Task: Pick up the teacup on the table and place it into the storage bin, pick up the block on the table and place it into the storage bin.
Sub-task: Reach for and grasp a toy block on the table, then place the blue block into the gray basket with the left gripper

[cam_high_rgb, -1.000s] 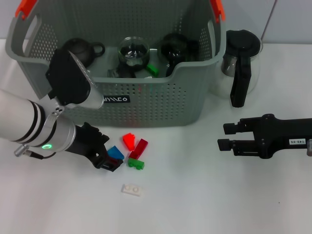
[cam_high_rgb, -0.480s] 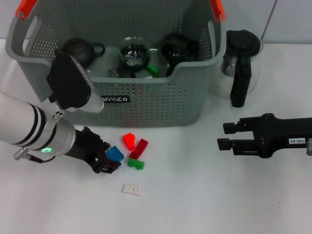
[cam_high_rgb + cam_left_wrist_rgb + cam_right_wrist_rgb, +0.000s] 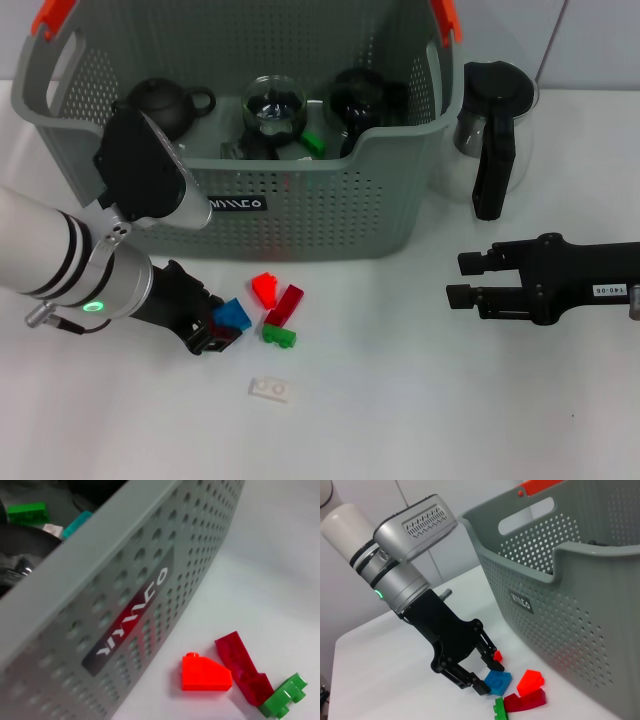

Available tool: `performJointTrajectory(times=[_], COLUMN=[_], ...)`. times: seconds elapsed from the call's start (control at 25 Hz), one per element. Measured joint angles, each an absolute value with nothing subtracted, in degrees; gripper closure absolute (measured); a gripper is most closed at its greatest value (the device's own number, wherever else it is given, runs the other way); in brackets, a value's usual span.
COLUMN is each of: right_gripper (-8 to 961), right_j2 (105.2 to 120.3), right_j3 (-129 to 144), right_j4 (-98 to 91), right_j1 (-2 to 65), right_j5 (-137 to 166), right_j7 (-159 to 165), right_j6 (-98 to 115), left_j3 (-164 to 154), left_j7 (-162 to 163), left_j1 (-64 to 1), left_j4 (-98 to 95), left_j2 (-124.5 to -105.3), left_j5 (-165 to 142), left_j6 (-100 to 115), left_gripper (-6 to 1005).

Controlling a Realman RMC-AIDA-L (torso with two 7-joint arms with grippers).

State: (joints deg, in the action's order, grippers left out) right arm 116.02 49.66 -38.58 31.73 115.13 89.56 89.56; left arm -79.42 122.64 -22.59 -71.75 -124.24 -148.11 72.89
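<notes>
The white desk (image 3: 420,400) spreads smooth and matte under everything, with a pale wall behind it. On it stands the storage bin (image 3: 320,215), a big grey plastic basket with rounded corners, walls pierced by rows of small round holes, orange clips at its handles and a small black label on its front. Inside it I see a dark round teapot (image 3: 165,105), a clear glass cup (image 3: 273,105), another dark glossy pot (image 3: 360,100) and a small green brick. Just beside the bin on my right stands a glass jug (image 3: 492,125) with a black handle and lid.

My left hand (image 3: 222,332) is low at the desk in front of the bin, its black fingers set narrow on either side of a blue block (image 3: 234,315), which they hold at the desk surface. Close by lie a bright red sloped block (image 3: 264,288), a dark red block (image 3: 285,304) touching a green studded block (image 3: 279,336), and a flat white plate brick (image 3: 271,388) a little apart, nearer to me. All are hard, shiny plastic.

My right hand (image 3: 462,280) hovers well apart on my right, its black fingers parted and holding nothing.
</notes>
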Motion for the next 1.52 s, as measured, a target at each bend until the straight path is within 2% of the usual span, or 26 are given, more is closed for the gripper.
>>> performJointTrajectory(times=[0.24,0.4,0.64,0.76,1.12,1.24,1.52], right_gripper=[369,369,369,369,369,369,369], right_j2=[116.01,116.01,116.01,116.12,116.30,116.34,116.30], right_j3=[49.72,49.75,49.75,49.75,50.01,49.85,49.75], right_j4=[-38.58,-38.58,-38.58,-38.58,-38.59,-38.58,-38.66], right_j1=[31.72,31.75,31.71,31.72,31.89,31.91,31.99], right_j5=[115.13,115.13,115.13,115.13,115.14,115.14,115.14], right_j7=[89.59,89.68,89.70,89.60,89.61,89.68,89.74], right_j6=[89.66,89.67,89.81,89.86,89.77,89.89,90.06], left_j3=[-72.50,-57.11,-34.08,-30.14,-42.61,-48.59,-54.67], left_j7=[119.86,115.27,113.65,115.74,120.59,121.02,121.57], left_j1=[-22.99,-26.38,-34.88,-37.33,-45.26,-46.90,-48.36], left_j4=[-77.58,-82.80,-79.78,-77.51,-60.04,-54.92,-53.16], left_j2=[-124.14,-123.77,-119.72,-117.93,-113.51,-113.54,-116.94], left_j5=[-143.40,-134.88,-117.30,-113.16,-120.81,-126.46,-139.87], left_j6=[83.03,98.24,114.09,110.29,78.59,70.60,64.22], left_gripper=[602,601,599,599,596,595,593])
